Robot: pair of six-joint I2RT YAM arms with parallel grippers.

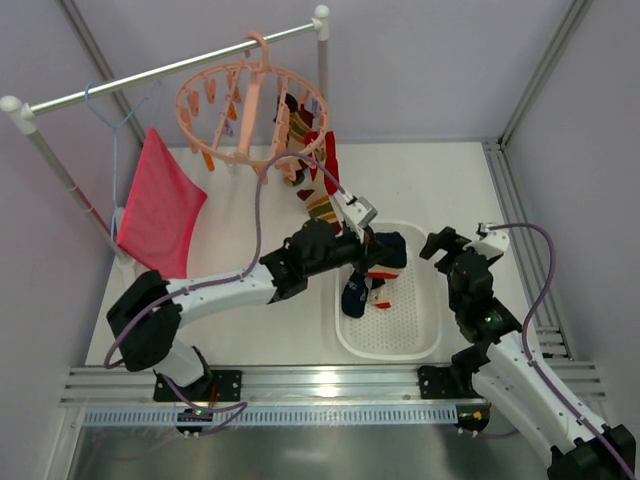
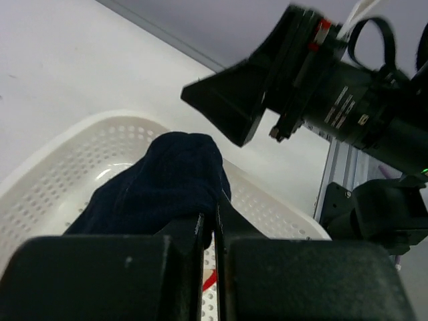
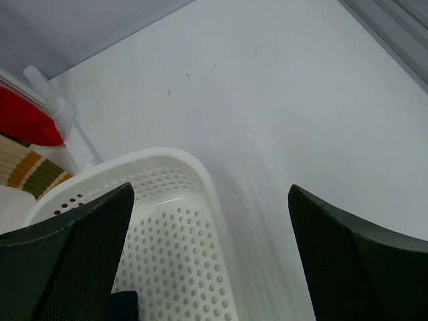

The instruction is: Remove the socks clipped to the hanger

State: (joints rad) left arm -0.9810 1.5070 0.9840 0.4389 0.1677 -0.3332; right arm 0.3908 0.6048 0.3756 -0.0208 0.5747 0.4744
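The salmon-pink ring hanger (image 1: 250, 110) hangs from the rail. Dark, red and brown-tan striped socks (image 1: 312, 175) still hang clipped at its right side. My left gripper (image 1: 372, 250) is shut on a dark navy sock (image 1: 392, 248) above the white perforated basket (image 1: 415, 330). In the left wrist view the jaws (image 2: 208, 224) pinch the navy sock (image 2: 160, 187) over the basket (image 2: 80, 144). Another navy sock (image 1: 354, 295) and red fabric (image 1: 382, 275) lie in the basket. My right gripper (image 1: 440, 245) is open and empty beside the basket's right rim (image 3: 208, 189).
A thin light-blue wire hanger (image 1: 115, 120) and a large pink-red cloth (image 1: 160, 205) hang at the left of the rail (image 1: 170, 65). The rack's white post (image 3: 60, 114) stands behind the basket (image 3: 180, 234). The right arm (image 2: 348, 100) is close to my left gripper.
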